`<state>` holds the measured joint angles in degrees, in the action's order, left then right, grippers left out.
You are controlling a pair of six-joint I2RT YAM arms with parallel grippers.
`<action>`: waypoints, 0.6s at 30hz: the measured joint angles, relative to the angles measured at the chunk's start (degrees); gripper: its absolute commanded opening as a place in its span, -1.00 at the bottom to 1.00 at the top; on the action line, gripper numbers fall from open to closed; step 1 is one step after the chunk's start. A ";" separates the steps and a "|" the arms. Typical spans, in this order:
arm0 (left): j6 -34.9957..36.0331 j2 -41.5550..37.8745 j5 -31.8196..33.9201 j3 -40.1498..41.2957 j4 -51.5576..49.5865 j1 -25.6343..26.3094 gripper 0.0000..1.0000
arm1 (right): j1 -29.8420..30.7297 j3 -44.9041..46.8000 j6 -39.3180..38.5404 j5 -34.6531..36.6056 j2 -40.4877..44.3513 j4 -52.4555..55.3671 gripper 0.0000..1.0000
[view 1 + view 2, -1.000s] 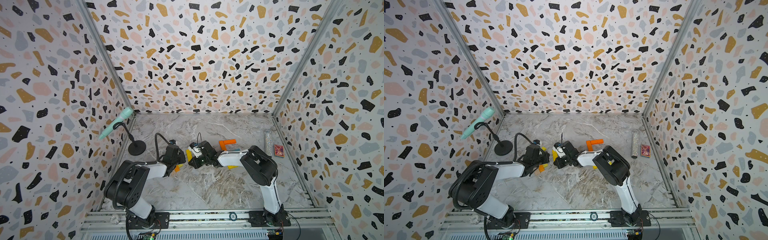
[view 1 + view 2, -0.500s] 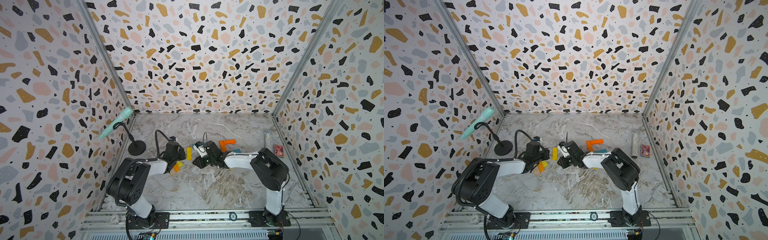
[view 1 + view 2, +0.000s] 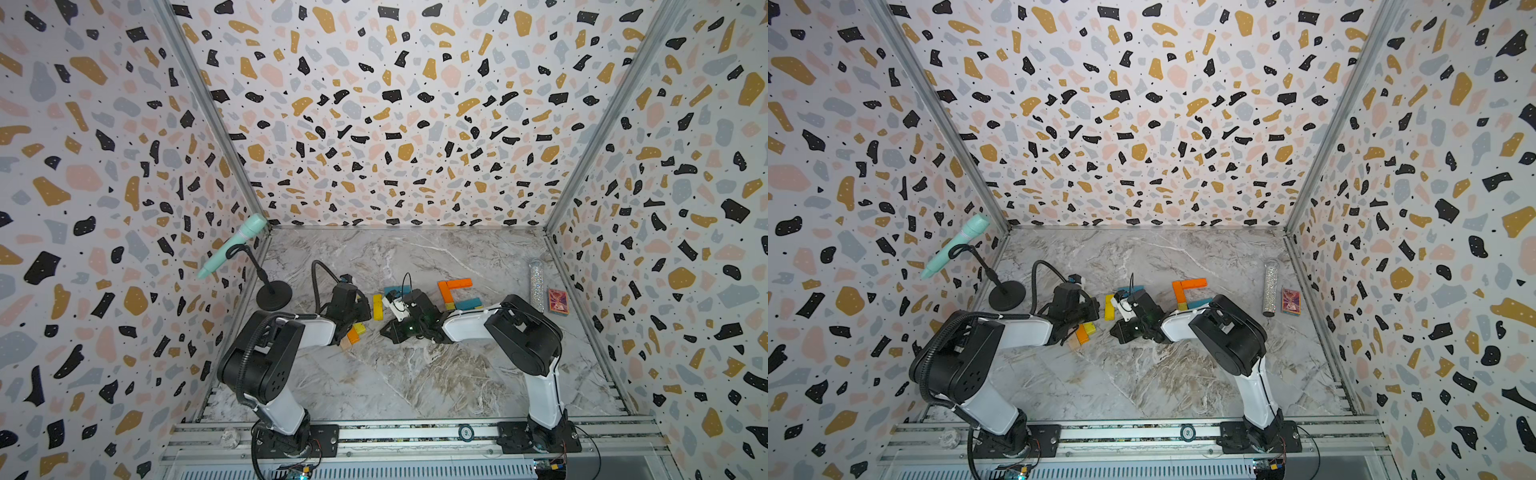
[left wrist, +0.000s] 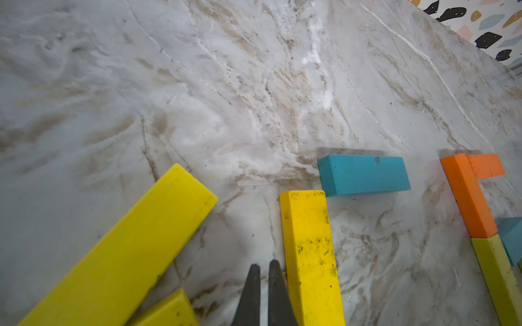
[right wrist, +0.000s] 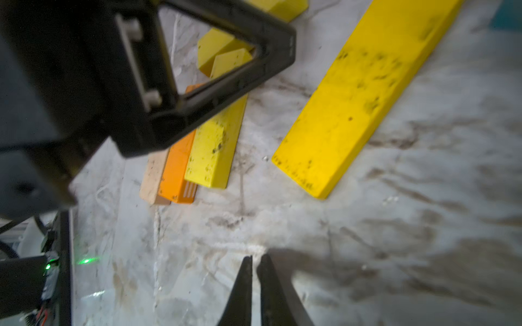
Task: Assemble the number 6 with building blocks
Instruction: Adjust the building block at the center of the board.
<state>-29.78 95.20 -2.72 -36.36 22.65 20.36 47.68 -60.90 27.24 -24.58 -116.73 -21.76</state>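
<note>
Displacement risk: left jaws, right jaws clenched, empty.
Yellow plank (image 4: 308, 254) lies just beside the left jaws; a sideways sweep could knock it askew from the blue plank (image 4: 364, 175).

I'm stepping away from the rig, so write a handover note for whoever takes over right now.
Left gripper: shut, empty, beside a loose yellow block.
Right gripper: shut, empty.
Done: orange top bar, orange upright, yellow piece below it, blue bar.
Loose: blue block, plus a cluster of yellow, orange and pale blocks by the left gripper.
The lower loop of the 6 also has its yellow right side and bottom bar.
</note>
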 measured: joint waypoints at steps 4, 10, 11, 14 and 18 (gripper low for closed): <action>0.28 0.02 -0.09 0.00 0.22 0.00 -0.88 | -0.96 -0.55 0.66 -0.17 -0.87 -1.01 -0.79; 0.46 0.66 -0.33 0.00 0.61 0.00 -0.89 | -1.70 -3.13 1.01 -0.37 -3.02 -1.64 -0.79; 0.46 0.85 -0.42 0.00 0.61 0.00 -0.90 | -1.70 -3.52 1.01 -0.37 -3.34 -1.79 -0.80; 0.46 1.36 -0.52 0.00 0.61 0.00 -0.90 | -1.81 -4.55 1.07 -0.28 -4.15 -2.08 -0.80; 0.50 1.68 -0.87 -0.02 0.61 -0.02 -0.90 | -2.25 -4.81 1.49 -0.22 -4.39 -2.25 -0.80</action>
<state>-29.28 96.88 -3.60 -36.38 23.27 20.34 45.43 -65.71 28.73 -24.80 -121.12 -24.01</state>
